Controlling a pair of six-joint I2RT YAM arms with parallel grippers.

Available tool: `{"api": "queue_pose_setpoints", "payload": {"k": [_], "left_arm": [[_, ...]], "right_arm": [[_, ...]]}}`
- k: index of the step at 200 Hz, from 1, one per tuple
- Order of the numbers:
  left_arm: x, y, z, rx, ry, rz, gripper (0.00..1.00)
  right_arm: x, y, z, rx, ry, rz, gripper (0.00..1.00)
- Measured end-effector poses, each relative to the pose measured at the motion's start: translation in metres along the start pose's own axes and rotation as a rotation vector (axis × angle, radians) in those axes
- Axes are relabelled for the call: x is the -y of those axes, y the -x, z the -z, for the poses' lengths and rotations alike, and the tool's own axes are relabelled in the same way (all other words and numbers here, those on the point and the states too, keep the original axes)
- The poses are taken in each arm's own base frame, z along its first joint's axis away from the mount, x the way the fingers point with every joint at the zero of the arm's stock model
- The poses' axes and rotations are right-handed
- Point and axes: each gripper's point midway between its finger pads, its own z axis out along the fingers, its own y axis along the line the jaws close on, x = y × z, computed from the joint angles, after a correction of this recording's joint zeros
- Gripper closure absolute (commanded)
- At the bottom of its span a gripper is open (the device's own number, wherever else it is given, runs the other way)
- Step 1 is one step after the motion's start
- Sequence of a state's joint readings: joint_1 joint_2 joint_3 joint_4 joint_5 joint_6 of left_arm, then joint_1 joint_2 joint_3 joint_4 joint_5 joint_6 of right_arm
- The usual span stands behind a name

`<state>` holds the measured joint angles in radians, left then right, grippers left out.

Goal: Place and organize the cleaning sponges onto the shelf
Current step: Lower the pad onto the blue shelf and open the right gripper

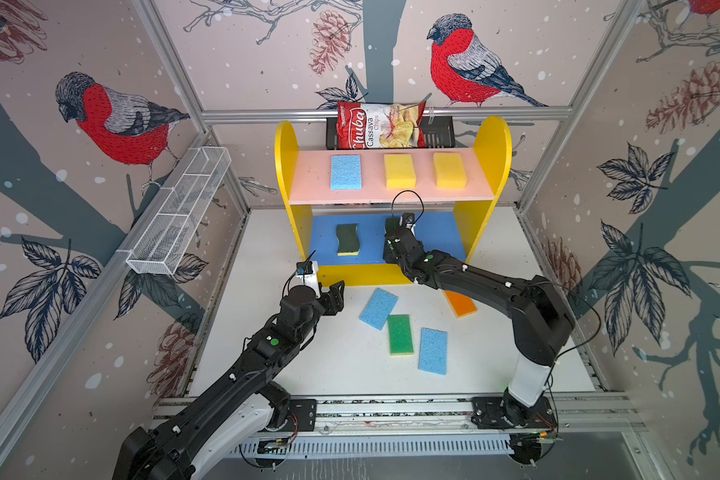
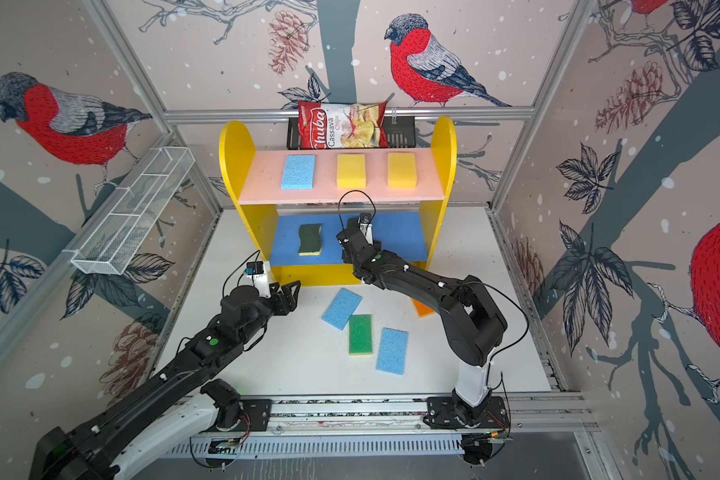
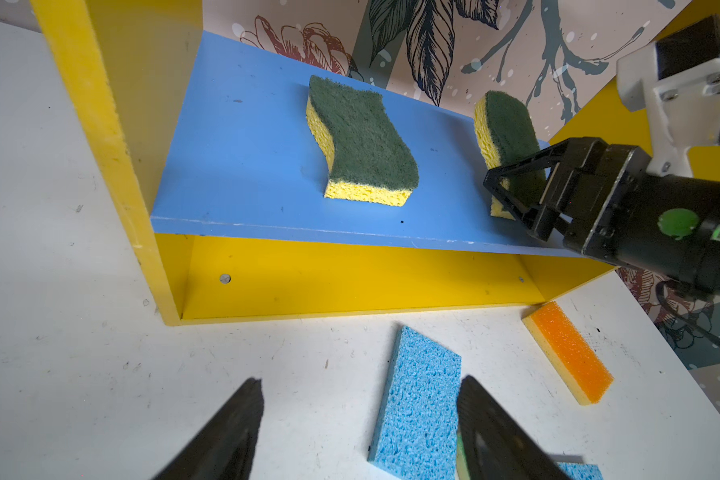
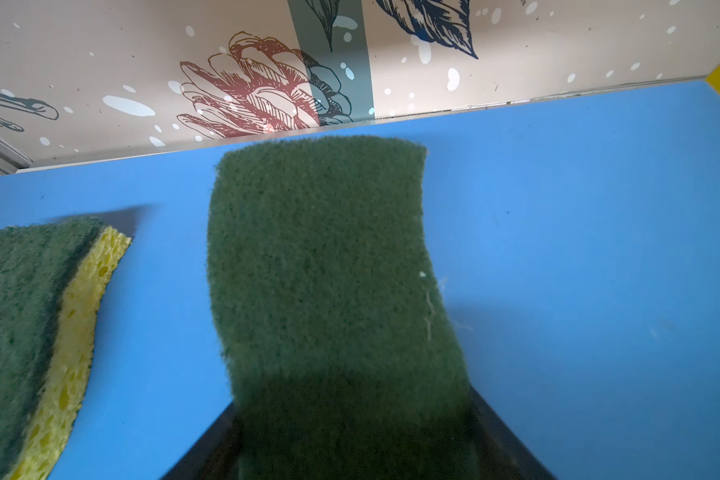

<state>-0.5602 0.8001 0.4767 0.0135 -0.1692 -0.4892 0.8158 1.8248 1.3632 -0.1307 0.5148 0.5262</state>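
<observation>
The shelf (image 1: 491, 145) fills the top view's centre; left gripper (image 1: 336, 297) gapes empty, lower left; right gripper (image 3: 512, 203) clamps a tilted green sponge (image 3: 508, 124) on the blue board (image 3: 246, 158), near 1 flat sponge (image 3: 362, 141); released tilted, it could topple off

Red-and-white chips bag (image 1: 381, 126): brand "Chuba" printed large, "Cassava Chips" beside it; legible in both top views.
</observation>
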Motion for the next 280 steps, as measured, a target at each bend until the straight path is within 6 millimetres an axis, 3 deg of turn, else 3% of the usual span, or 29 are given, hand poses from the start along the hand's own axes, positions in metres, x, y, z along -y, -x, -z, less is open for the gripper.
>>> {"api": "queue_pose_setpoints", "payload": {"k": [148, 280], "left_arm": [[-0.002, -0.005, -0.004, -0.018, 0.009, -0.021, 0.26], [0.000, 0.007, 0.006, 0.017, 0.004, -0.013, 0.26]], "right_arm": [[-0.005, 0.003, -0.003, -0.010, -0.001, 0.005, 0.20], [-0.004, 0.003, 0.033, -0.004, 0.032, 0.021, 0.16]]}}
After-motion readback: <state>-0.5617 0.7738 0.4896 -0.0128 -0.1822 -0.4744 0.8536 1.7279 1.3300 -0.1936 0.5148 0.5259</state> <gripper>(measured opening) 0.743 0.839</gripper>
